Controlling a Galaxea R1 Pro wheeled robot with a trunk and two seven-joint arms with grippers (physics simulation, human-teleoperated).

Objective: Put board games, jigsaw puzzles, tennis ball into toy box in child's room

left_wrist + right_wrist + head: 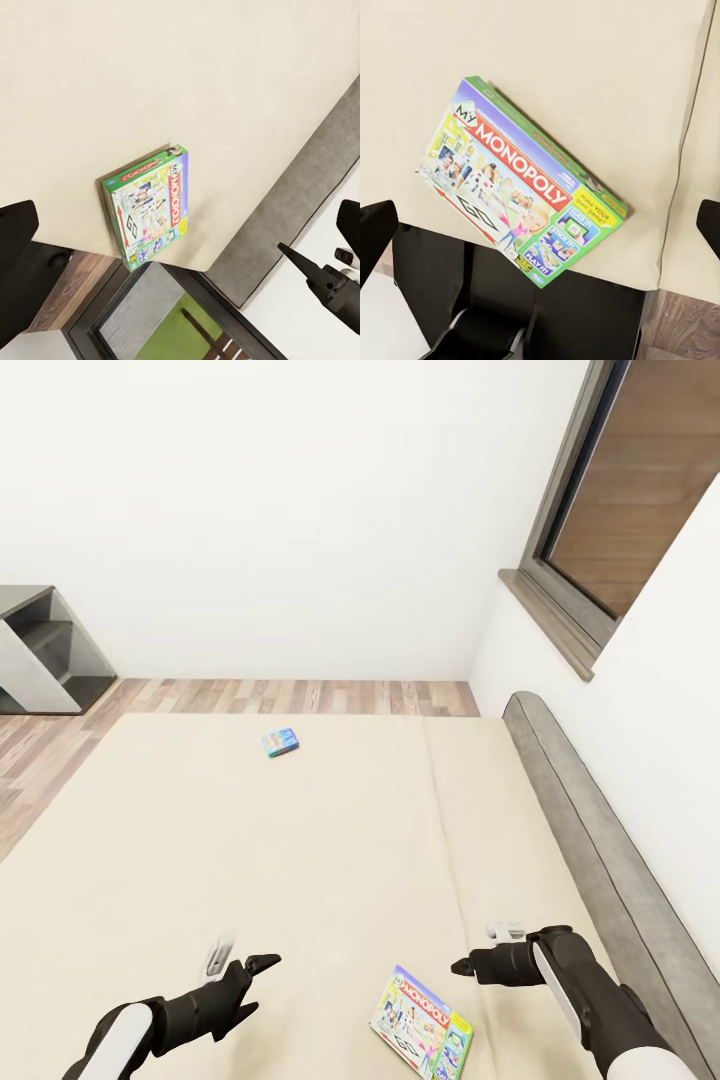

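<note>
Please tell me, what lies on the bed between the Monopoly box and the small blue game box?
Nothing: in the head view, only bare beige mattress stretches between the Monopoly box and the blue game box.

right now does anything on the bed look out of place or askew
Two game boxes lie loose on the bed: the Monopoly box sits skewed near the close edge between both claws, and a small blue box lies alone farther up the mattress. Nothing looks damaged.

Two board games on one bed (330,840): one Monopoly box (423,1023), one blue box (281,742).
</note>
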